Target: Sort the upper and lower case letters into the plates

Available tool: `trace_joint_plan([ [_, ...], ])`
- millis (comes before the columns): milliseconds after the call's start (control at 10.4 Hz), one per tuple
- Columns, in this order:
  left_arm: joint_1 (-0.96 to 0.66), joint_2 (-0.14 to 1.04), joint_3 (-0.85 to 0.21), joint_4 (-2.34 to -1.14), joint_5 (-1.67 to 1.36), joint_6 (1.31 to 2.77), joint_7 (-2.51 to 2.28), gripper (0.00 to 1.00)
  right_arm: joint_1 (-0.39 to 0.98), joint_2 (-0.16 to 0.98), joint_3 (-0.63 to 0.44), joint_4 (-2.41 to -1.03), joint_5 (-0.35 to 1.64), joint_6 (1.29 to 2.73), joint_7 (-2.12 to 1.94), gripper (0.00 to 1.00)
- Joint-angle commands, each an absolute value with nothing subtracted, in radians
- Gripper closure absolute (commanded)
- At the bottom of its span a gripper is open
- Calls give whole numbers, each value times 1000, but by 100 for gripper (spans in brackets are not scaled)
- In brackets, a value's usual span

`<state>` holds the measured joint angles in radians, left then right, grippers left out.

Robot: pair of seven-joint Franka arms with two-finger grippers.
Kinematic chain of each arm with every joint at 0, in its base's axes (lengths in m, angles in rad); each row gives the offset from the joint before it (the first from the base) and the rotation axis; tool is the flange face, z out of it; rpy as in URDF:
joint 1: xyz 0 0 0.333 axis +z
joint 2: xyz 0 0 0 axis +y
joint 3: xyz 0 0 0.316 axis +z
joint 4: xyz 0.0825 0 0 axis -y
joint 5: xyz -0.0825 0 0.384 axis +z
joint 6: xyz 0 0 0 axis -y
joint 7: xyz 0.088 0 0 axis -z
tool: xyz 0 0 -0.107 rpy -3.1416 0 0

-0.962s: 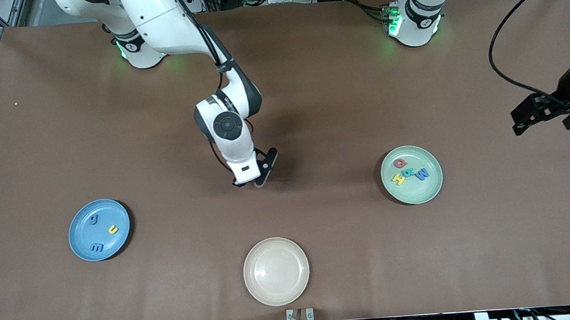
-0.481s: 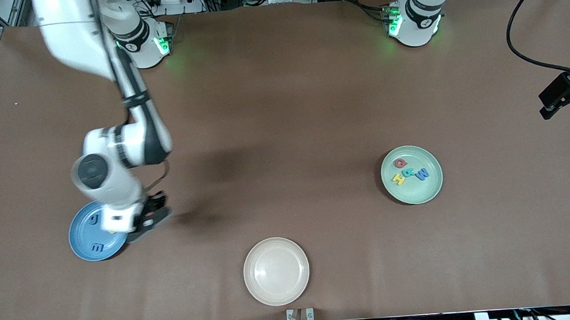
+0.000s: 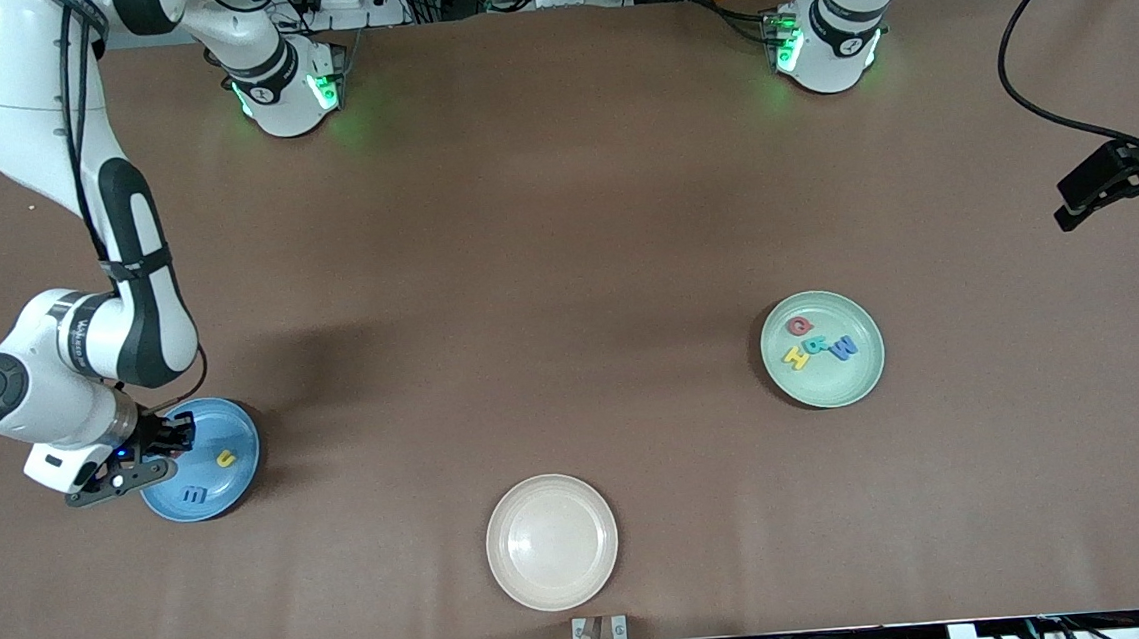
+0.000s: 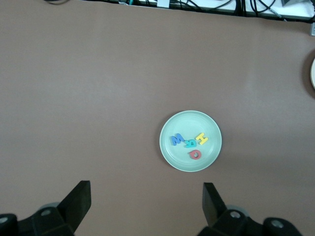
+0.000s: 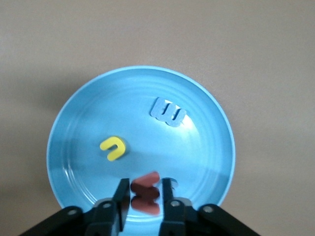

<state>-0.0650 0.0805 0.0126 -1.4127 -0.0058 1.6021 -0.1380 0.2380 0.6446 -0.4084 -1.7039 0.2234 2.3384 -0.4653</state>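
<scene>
Over the blue plate (image 5: 88, 123), our right end effector (image 5: 145, 192) brackets a red letter (image 5: 146, 192), jaws barely parted. It looks light and stiff; pinch its thin edges. Left end effector (image 4: 146, 206) waits, spread wide

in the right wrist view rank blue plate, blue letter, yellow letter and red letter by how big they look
1. blue plate, by far the largest
2. blue letter
3. red letter, at the plate's rim between the right end effector's fingers, partly hidden and nearer the camera, so unsure against the blue letter
4. yellow letter
</scene>
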Motion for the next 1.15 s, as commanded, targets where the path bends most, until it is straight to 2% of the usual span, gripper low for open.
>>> trace_joint_plan([
  [0,-61,75,-6,-1420,-54,1572,-121,0,267,647,-396,-1672,250,2300,-348,0],
  [96,-37,77,-33,-1428,-51,1569,-101,0,267,638,-394,-1671,250,2298,-353,0],
  [289,53,75,-161,-1431,-43,1554,-81,0,241,568,-374,-1667,252,2231,-347,0],
  [385,52,77,-166,-1434,-37,1551,-89,0,162,517,-306,-1672,242,2158,-348,0],
  [481,49,78,-164,-1443,-32,1551,-90,0,50,458,-194,-1677,206,2102,-347,0],
  [577,46,80,-164,-1443,-14,1551,-87,0,5,407,-157,-1683,131,2050,-319,0],
  [770,44,86,-169,-1436,-8,1551,-91,0,3,303,-155,-1709,100,1949,-270,0],
  [1059,41,87,-172,-1434,-8,1551,-89,0,12,94,-153,-1886,48,1911,-238,0],
])
